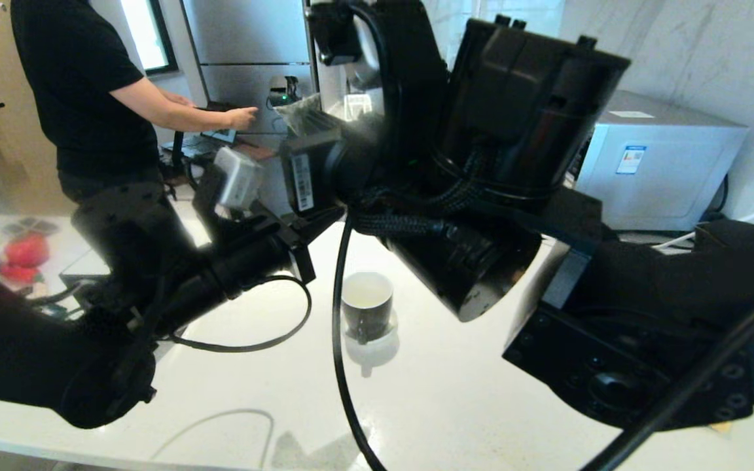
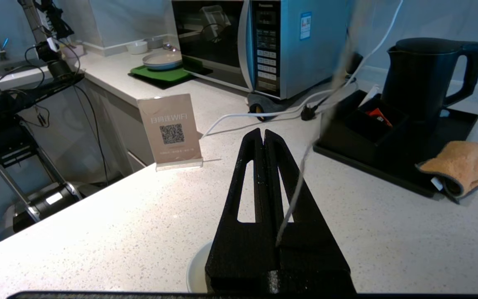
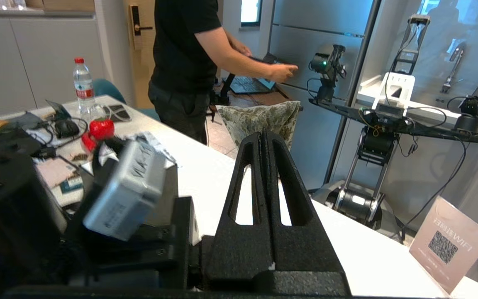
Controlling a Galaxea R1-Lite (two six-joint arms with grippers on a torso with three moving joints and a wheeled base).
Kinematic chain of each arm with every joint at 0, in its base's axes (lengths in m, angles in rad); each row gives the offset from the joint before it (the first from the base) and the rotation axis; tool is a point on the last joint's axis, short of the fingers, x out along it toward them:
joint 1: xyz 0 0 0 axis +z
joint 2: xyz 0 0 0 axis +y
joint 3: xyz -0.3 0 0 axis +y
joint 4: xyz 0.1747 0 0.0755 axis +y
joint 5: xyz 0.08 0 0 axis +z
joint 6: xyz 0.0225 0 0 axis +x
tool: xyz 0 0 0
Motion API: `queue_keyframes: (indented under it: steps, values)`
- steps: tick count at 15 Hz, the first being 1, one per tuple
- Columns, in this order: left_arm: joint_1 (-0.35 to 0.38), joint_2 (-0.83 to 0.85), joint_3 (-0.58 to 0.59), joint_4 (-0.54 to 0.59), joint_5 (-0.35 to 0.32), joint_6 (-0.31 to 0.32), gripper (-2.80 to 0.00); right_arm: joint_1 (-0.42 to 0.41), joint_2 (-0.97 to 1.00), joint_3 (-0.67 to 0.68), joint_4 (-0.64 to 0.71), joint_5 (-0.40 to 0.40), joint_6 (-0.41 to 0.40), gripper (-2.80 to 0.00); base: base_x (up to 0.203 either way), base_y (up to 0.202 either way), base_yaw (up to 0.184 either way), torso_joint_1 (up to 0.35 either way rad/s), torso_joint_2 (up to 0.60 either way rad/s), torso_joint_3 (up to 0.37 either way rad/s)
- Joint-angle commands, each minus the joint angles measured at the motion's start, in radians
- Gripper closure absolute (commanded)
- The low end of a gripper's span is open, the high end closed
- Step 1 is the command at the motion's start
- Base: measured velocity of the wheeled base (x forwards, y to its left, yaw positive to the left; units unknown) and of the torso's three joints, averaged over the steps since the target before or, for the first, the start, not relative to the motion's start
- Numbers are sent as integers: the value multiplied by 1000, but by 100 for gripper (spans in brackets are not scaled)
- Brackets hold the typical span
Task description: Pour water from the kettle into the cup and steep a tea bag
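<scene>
The cup [image 1: 367, 309], black with a white inside, stands on the white counter under my crossed arms. Its white rim [image 2: 195, 268] shows just below my left gripper [image 2: 262, 133], which is shut. A thin white string [image 2: 305, 166] comes out of the seam between that gripper's fingers and runs up and away. The kettle [image 2: 425, 79] stands upright on a black tray [image 2: 388, 176], off to one side of the cup. My right gripper [image 3: 264, 135] hovers shut over the counter beside the left wrist, with the tea bag pouch held at its fingertips.
An orange cloth [image 2: 463, 164] lies on the tray's corner and a red sachet [image 2: 379, 117] sits in its compartment. A microwave [image 2: 264, 45], white cables [image 2: 264, 114] and a WiFi sign [image 2: 172, 128] stand behind. A person [image 1: 82, 85] works beyond the counter.
</scene>
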Motion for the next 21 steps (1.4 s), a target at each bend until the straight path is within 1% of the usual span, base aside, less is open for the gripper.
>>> queue_keyframes:
  steps: [1,4,7,12,17,21]
  values:
    - [3,-17,9,-9,-2,-1,0,1,-6,38,-11,-4,-4,0,0,0,0,0,0,0]
    - [9,-24,8,-8,4,-2,0,1,-26,119,-60,-4,-5,0,0,0,0,0,0,0]
    - [11,-24,6,-8,4,-2,0,1,-68,213,-78,-4,-5,0,0,0,0,0,0,0]
    - [12,-24,2,-8,6,-2,0,1,-92,379,-189,-2,-3,0,0,0,0,0,0,0]
    - [22,-26,-1,-6,6,-2,0,1,-70,465,-287,2,1,0,0,0,0,0,0,0]
    - [20,-28,-1,-4,10,-2,0,1,-46,465,-288,4,3,0,0,0,0,0,0,0]
